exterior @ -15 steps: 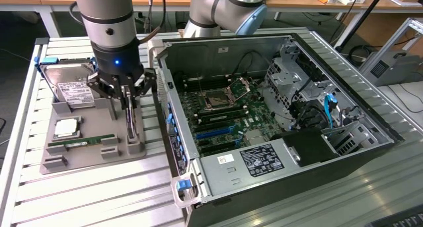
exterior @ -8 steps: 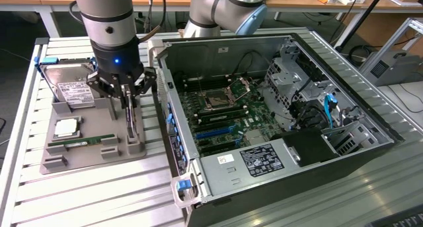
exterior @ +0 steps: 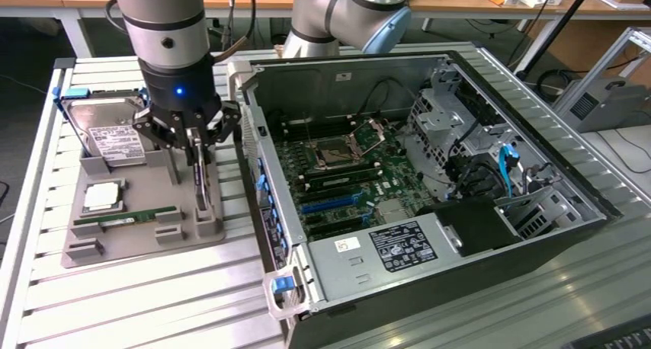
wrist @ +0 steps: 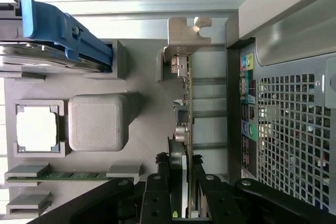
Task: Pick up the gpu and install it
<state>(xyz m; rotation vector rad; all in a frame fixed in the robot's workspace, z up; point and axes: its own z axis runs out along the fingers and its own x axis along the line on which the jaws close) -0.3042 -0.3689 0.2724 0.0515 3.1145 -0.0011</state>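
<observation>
**Gripper clamped on the gpu in its tray slot**

Closest to the exterior camera we see the slatted metal table and the near end of the open computer case, which lies on its side with the power supply and its white-and-black label facing up. Deeper inside the case lies the motherboard, with the CPU socket in its middle.

On the exterior view's left of the case, just beside its wall, a gray tray rests on the table. At its near end we see the narrow green RAM stick lying in a slot, and behind it the square processor chip in its pocket.

The gpu stands on edge along the side of the tray next to the case, its lower edge seated between the tray's posts. The gripper reaches straight down over the nearer part of the card. In the wrist view the gripper has one black finger on each face of the gpu, pinching the card between them. The card's metal bracket is at the end away from the fingers. That view also shows the perforated back of the case just beside the card, and the tray with the RAM stick and the processor chip.

Farther back on the tray sits the hard drive with its white label, carrying a blue rail. Behind it all rise the arm and, beyond the table, wooden desks.
</observation>
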